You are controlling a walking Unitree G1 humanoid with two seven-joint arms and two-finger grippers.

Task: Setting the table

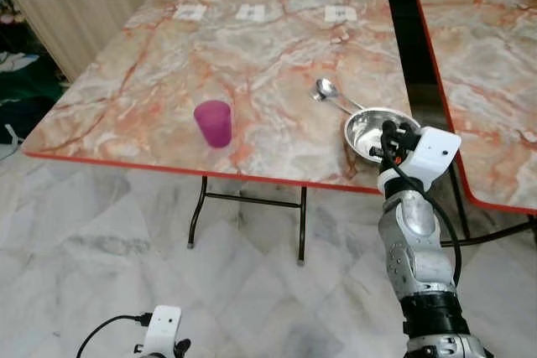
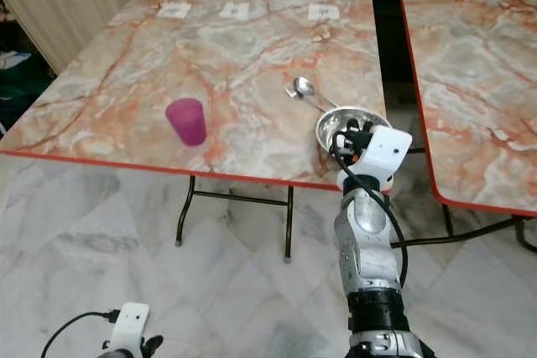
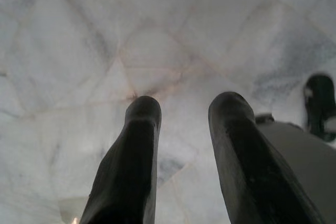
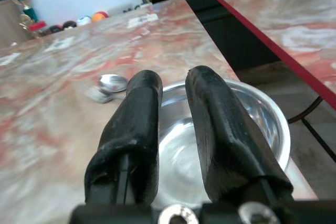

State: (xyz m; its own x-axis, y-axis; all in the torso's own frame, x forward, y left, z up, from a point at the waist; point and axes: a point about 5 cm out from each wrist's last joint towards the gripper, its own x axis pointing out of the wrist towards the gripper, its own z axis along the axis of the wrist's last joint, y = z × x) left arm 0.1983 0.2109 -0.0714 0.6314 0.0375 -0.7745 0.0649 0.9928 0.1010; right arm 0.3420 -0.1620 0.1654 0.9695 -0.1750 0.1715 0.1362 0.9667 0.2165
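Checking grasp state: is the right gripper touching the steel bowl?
Cannot tell. In the right wrist view the right gripper hangs over the steel bowl near its rim, fingers slightly parted; the fingertips hide any contact.

Bowl (image 1: 369, 130) near rim hidden behind right gripper (image 1: 398, 142)

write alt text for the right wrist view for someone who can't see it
The right end effector, its two black fingers a little apart, is over the near rim of a steel bowl at the edge of a marble table. A spoon lies just beyond the bowl, and a second table stands alongside.
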